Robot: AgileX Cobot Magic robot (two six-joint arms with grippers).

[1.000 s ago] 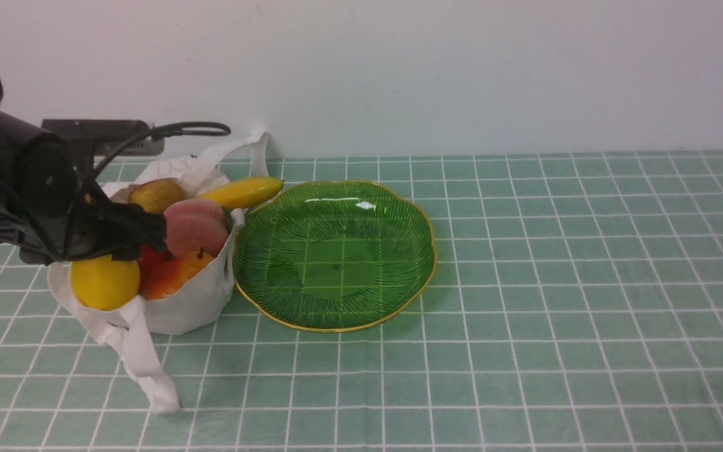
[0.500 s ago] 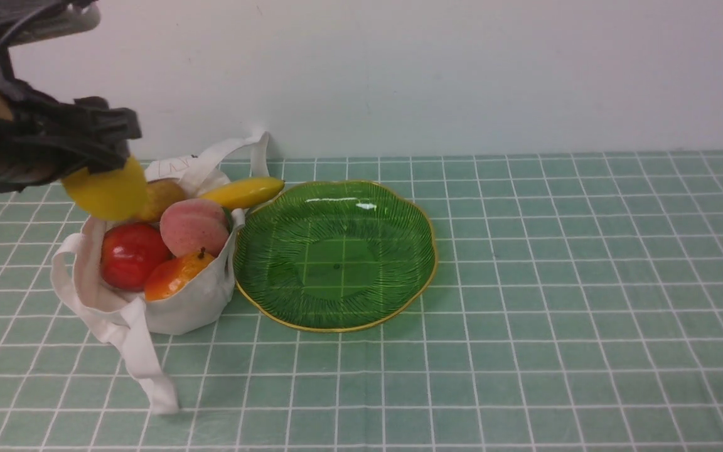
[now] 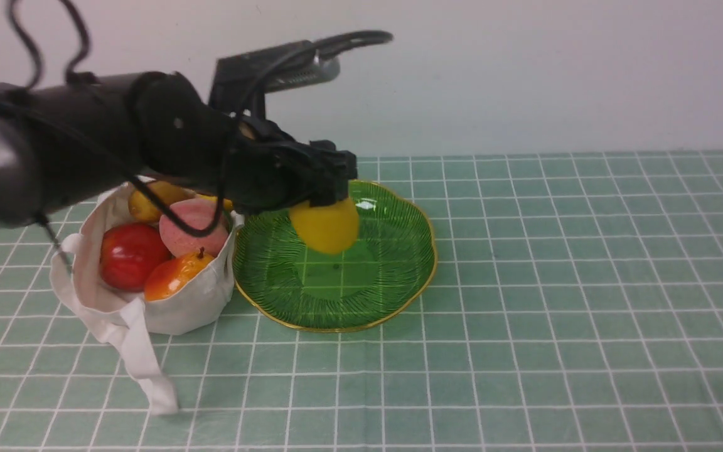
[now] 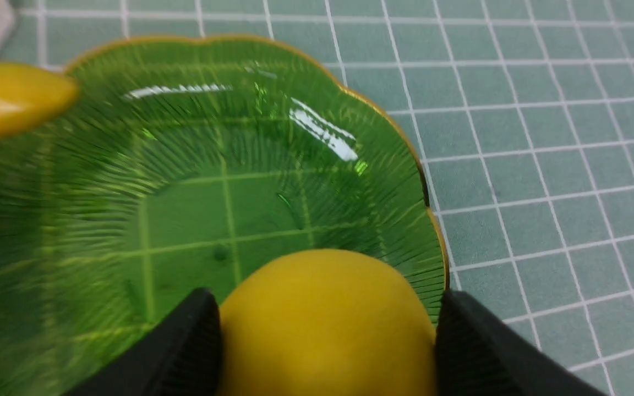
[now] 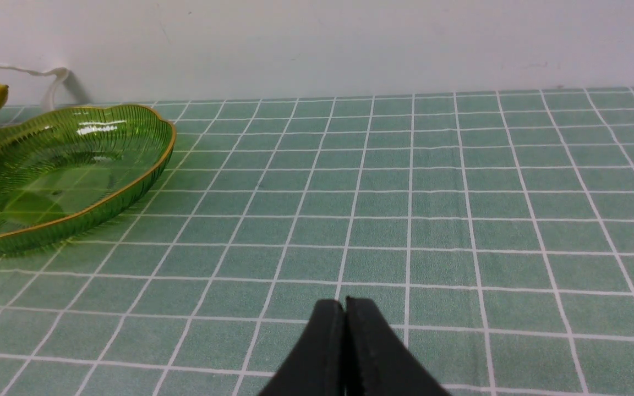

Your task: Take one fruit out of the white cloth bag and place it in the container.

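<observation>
My left gripper (image 3: 327, 204) is shut on the bright-yellow lemon (image 3: 325, 226) and holds it in the air over the green glass plate (image 3: 399, 276). In the left wrist view the lemon (image 4: 325, 324) sits between both black fingers (image 4: 185, 352), above the plate (image 4: 185, 181). The white cloth bag (image 3: 179, 311) stands left of the plate with several fruits still inside. My right gripper (image 5: 344, 308) is shut with nothing in it, low over the tablecloth and right of the plate (image 5: 102, 181); it does not show in the front view.
In the bag lie a red apple (image 3: 130, 254), a pink peach (image 3: 195, 226), an orange-red fruit (image 3: 176, 276) and a yellowish fruit (image 3: 148, 198). A banana tip (image 4: 11, 99) pokes over the plate's rim. A strap handle (image 3: 148, 370) trails toward the table's front. The white wall stands close behind.
My left arm lifted the lemon out of the bag, then swung it right until it hangs over the plate. The bag and the other fruits stayed in place.
</observation>
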